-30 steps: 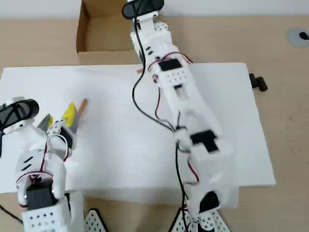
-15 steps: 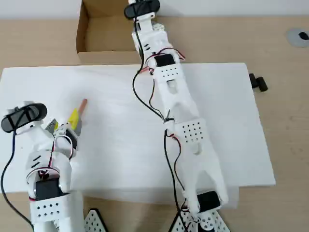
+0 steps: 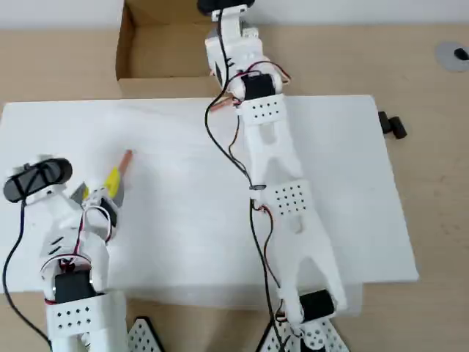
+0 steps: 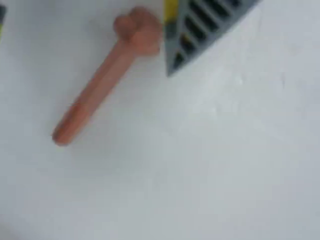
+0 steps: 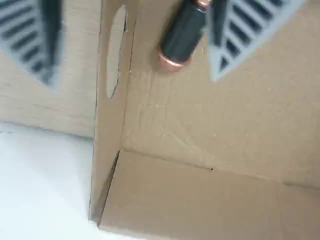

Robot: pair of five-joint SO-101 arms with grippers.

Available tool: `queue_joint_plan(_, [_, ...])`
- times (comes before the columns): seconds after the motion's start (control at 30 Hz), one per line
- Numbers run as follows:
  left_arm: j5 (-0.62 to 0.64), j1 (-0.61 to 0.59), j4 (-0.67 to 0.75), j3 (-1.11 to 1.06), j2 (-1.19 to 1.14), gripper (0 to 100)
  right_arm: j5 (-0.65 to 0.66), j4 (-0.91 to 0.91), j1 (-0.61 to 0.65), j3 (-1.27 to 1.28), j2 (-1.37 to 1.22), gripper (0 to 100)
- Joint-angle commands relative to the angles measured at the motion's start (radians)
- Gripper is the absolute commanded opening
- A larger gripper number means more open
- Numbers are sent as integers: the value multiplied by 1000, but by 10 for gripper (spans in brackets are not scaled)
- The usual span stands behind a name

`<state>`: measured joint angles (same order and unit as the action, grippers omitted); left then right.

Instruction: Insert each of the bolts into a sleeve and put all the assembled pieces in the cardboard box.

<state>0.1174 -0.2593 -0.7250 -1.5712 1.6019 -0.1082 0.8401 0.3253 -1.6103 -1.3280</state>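
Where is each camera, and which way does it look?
High view: above the table, looking down on the white sheet, cardboard box, a bolt, left arm and right arm.
Left wrist view: on the left arm, facing down at that bolt; one finger of the left tool shows.
Right wrist view: on the right arm, facing into the box; fingers of the right tool flank a sleeved bolt.
Shared: bolt, high and left wrist; box, high and right wrist.

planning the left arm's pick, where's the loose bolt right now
In the high view the loose bolt lies on the left side of the white sheet, just beyond the left gripper and well short of the cardboard box.
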Motion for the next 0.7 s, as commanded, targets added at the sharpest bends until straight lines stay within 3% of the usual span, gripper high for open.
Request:
queue_joint_plan(0.0, [0, 49, -84, 17, 10, 243, -5, 61, -12, -61, 91, 2])
queue_joint_plan(0.17, [3, 103, -161, 58, 10, 243, -26, 353, 16, -59, 323, 9])
queue_joint_plan(0.37, [3, 100, -167, 43, 10, 198, -110, 931, 77, -59, 599, 9])
queue_joint_plan(0.57, [2, 104, -166, 25, 10, 93, -109, 953, -16, -15, 817, 9])
queue_joint_plan(0.67, [-3, 104, -166, 6, 10, 83, -101, 953, -82, 179, 944, 9])
